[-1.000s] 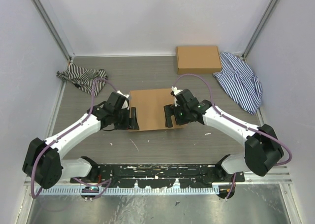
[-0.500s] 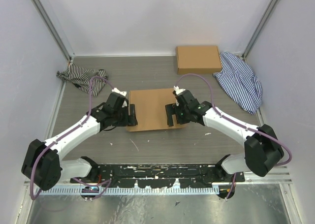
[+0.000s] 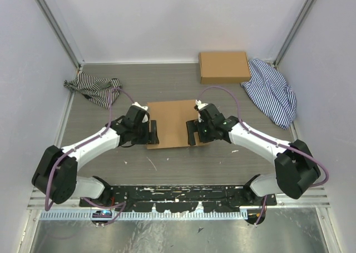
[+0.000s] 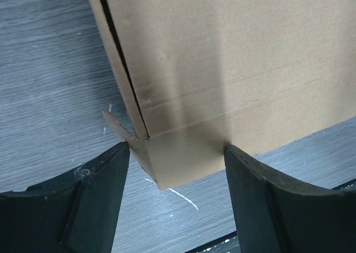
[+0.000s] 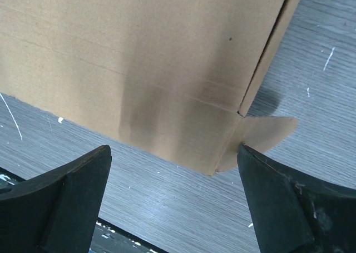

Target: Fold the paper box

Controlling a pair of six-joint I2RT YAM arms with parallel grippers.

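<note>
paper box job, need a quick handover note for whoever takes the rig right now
Left gripper: open, over the paper box's near left corner, holding nothing.
Right gripper: open, over the near right corner, holding nothing.
Box: lying flat between the grippers.
Done: lid looks folded shut.
Left: left tab and right tab poke out at the near corners; probably tuck both in.

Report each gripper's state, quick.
Left gripper: open, holding nothing, astride a near corner of the paper box.
Right gripper: open, holding nothing.
</note>
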